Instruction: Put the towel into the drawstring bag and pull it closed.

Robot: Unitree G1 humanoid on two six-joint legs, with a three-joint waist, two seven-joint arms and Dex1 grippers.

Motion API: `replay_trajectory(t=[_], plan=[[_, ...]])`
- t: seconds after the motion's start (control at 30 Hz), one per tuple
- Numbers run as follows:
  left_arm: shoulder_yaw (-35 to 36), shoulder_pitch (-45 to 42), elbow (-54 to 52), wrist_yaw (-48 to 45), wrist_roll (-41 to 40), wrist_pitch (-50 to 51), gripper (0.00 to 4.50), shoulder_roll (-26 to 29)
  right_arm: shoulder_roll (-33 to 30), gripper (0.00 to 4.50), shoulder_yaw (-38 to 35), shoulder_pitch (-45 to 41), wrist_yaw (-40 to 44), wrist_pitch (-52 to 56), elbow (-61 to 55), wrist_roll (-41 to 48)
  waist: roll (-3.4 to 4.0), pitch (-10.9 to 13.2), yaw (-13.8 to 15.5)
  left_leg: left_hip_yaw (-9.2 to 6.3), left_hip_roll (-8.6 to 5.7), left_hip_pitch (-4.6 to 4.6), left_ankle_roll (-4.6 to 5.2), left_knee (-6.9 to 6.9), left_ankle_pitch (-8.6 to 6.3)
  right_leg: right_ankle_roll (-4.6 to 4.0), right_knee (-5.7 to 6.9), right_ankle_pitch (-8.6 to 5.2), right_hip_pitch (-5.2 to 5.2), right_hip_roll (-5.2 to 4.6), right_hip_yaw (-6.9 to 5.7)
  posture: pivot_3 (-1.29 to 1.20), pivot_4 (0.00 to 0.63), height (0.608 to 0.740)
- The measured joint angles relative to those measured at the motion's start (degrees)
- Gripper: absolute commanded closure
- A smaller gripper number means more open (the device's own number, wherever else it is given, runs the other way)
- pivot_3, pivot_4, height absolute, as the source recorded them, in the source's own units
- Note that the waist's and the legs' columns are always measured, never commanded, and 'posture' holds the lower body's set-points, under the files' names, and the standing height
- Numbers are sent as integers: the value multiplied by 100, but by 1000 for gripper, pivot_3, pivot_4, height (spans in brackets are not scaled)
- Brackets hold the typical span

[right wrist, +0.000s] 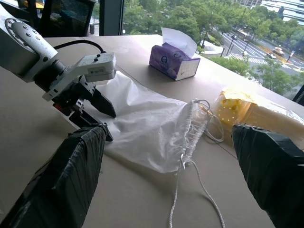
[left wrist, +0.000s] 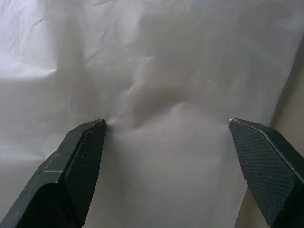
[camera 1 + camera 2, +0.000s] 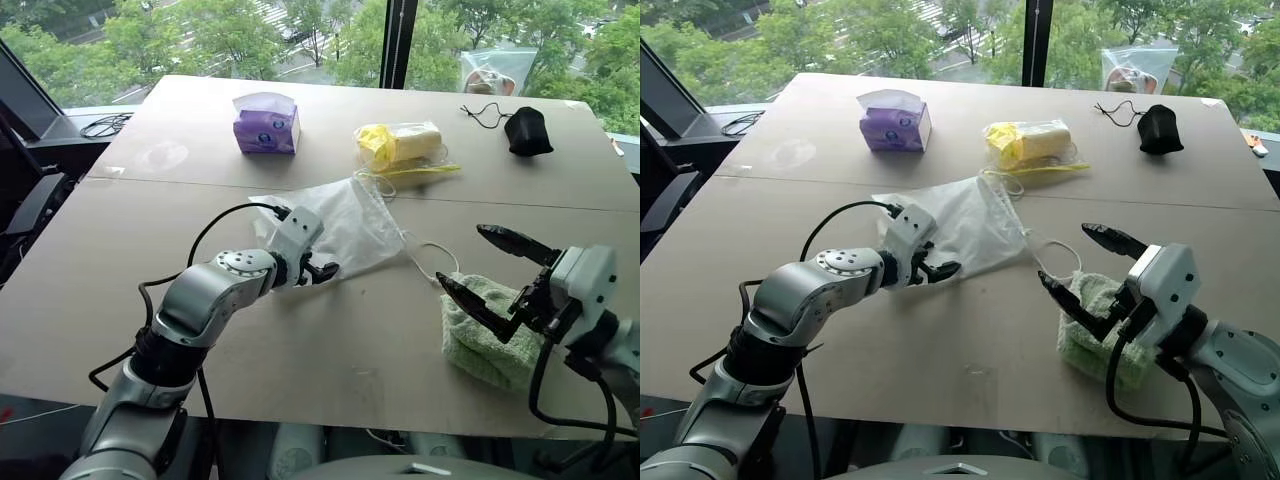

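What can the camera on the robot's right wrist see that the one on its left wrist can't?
Right wrist view: the left gripper open at the drawstring bag's closed end, the bag's white cords, a purple tissue box and a clear bag with yellow contents. Left wrist view: a close-up of wrinkled bag plastic between two black fingers. Both show the bag.

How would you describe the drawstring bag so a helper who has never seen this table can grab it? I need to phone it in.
On the brown table, look at the middle, just on the near side of the seam across it. The drawstring bag lies flat there, milky-white thin plastic with white cords trailing from its gathered mouth. The zip bag behind it holds yellow contents, and the pouch at the far edge is black.
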Motion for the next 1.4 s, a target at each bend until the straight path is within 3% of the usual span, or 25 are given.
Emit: replay_trajectory(t=[0.07,0.17,0.2,0.4,0.53,0.63,0.73,0.8,0.9,1.0,1.07,1.13,1.2,1.3,1.4], plan=[[-81,66,24,-253,175,-246,2760,172,8,0,11,10,15,-37,22,-42,1,-1,-20,0,-1,6,0,0,0,1,1,-1,5,-1,2,0,150,740],[-441,55,397,-1261,531,-1239,4286,804,168,0,300,-50,-95,-157,87,-282,6,-5,-39,1,0,20,0,0,0,1,6,-2,11,0,2,0,150,740],[-462,32,564,-1503,620,-1468,4406,905,206,0,389,-69,-117,-164,97,-324,8,-6,-40,1,1,22,0,0,0,1,7,-3,11,0,3,0,150,740],[-309,-273,2904,-4036,964,-4375,4406,1584,306,0,776,-103,-174,-321,152,-571,10,-3,-42,3,7,9,-1,1,1,-7,6,-2,0,12,-7,0,150,740],[77,-948,4569,-5476,1101,-5899,4406,1941,309,0,912,-115,-124,-412,242,-654,6,-1,-18,2,2,-38,1,25,0,-7,4,-1,-28,13,-22,0,150,740],[354,-1414,5383,-6011,1273,-6729,4406,2122,310,0,989,-199,-80,-491,312,-704,6,-1,1,9,-8,-40,9,30,-5,-3,1,-2,-27,6,-24,0,150,740],[586,-1470,5804,-6338,1274,-6666,3648,2118,294,0,1172,-347,-2,-579,485,-873,6,-1,-10,11,-3,-40,14,34,-8,2,4,-5,-27,3,-23,0,150,740],[834,-1132,5653,-6330,1078,-6195,2703,2116,228,0,1246,-366,100,-660,583,-950,6,-1,-37,9,6,-41,14,34,-8,4,6,-6,-27,2,-22,0,150,740],[1618,-14,4010,-5340,528,-4534,1192,2048,163,0,1270,-350,265,-723,650,-944,-2,7,-58,-1,23,-49,13,35,-8,4,7,-6,-32,-19,-10,0,150,740],[2229,601,1931,-3878,-194,-2389,1192,1658,102,0,1205,-339,402,-746,670,-852,-8,11,-7,-18,21,-52,12,43,-8,13,10,-10,-25,-28,-25,0,150,740],[2530,382,625,-2577,-748,-843,1192,790,74,0,1175,-407,495,-746,742,-744,-8,13,65,-33,18,-49,12,71,-9,24,13,-15,-2,-18,-37,0,150,740],[2528,91,248,-1961,-869,31,1192,382,67,0,1157,-452,543,-745,760,-699,-12,15,105,-42,11,-36,13,81,-9,30,13,-16,19,0,-42,0,150,740],[2479,-619,103,-873,-725,1097,1192,-667,-17,0,1105,-466,650,-768,814,-660,-10,15,138,-56,-7,-25,15,91,-7,42,16,-10,39,-2,-46,0,150,740],[2108,-1289,428,288,-253,1442,1192,-1992,-46,0,1104,-457,712,-874,954,-707,-17,12,118,-66,-41,-21,18,99,-6,48,16,-4,49,-4,-33,0,150,740],[1801,-1609,1068,880,215,1384,1192,-2425,-5,0,1101,-457,642,-899,980,-745,-14,13,-25,-100,-54,-18,16,88,-6,27,19,9,38,1,-7,0,150,740]])
